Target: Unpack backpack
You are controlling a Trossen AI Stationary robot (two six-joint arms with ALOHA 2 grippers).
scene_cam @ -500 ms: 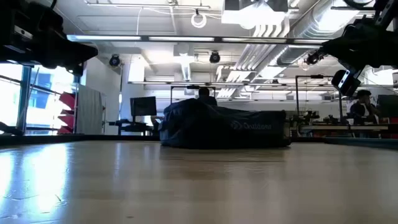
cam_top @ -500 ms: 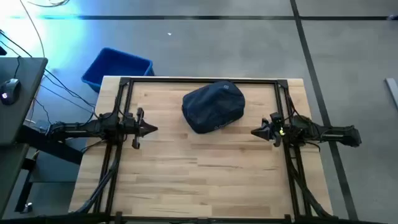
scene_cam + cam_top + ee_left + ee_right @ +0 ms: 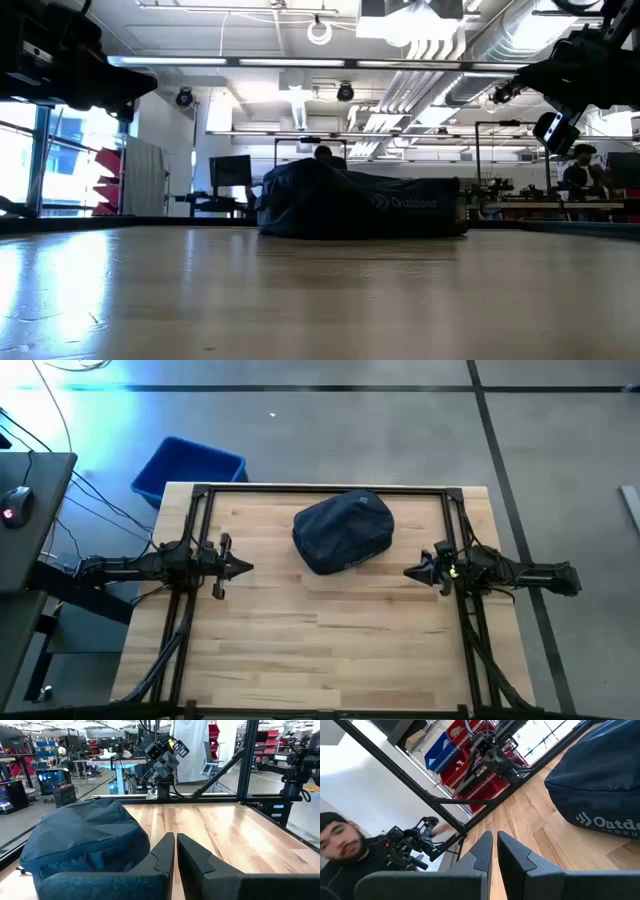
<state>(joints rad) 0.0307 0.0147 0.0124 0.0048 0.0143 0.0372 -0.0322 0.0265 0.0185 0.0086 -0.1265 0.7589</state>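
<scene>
The backpack (image 3: pixel 343 532), a dark navy rounded soft bag with a pale logo, lies flat on the wooden table near its far edge, about midway between the arms. It also shows in the low view (image 3: pixel 360 205), the left wrist view (image 3: pixel 80 840) and the right wrist view (image 3: pixel 600 785). My left gripper (image 3: pixel 247 568) hovers shut above the table, left of the backpack. My right gripper (image 3: pixel 408 572) hovers shut to the backpack's right. Both point inward at each other, and neither touches anything.
A blue plastic bin (image 3: pixel 187 468) stands on the floor past the table's far left corner. A black frame (image 3: pixel 320 490) runs along the table's far edge and down both sides. Bare wood (image 3: pixel 320 650) spreads across the near half. A person (image 3: pixel 340 850) shows beyond the table.
</scene>
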